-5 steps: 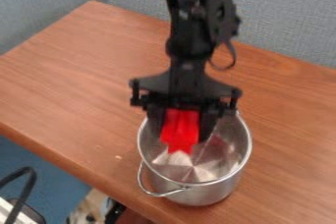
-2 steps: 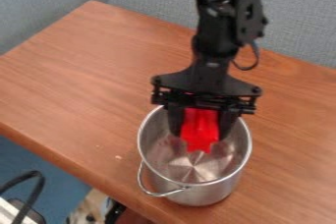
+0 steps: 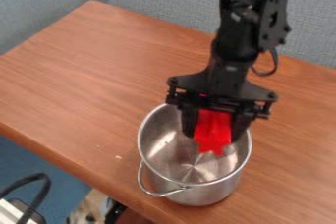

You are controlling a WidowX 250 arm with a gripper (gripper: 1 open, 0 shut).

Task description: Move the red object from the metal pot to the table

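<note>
The red object (image 3: pixel 214 131) is a bright red cloth, hanging upright between the black fingers of my gripper (image 3: pixel 219 122). The gripper points straight down and is shut on it. It hangs over the right half of the metal pot (image 3: pixel 184 187), a shiny steel pot near the table's front edge. The cloth's lower end is level with the pot's rim, and I cannot tell whether it touches the pot. The table (image 3: pixel 92 61) is reddish-brown wood and lies bare to the left of the pot and behind it.
The pot's thin wire handle (image 3: pixel 159 191) hangs over its front wall. The table's front edge runs diagonally just below the pot. A black cable (image 3: pixel 19 195) lies on the floor at the lower left. A blue-grey wall stands behind the table.
The gripper has moved to the right with the red object in it, from above the pot's left half to above its right half. The pot has not moved.
</note>
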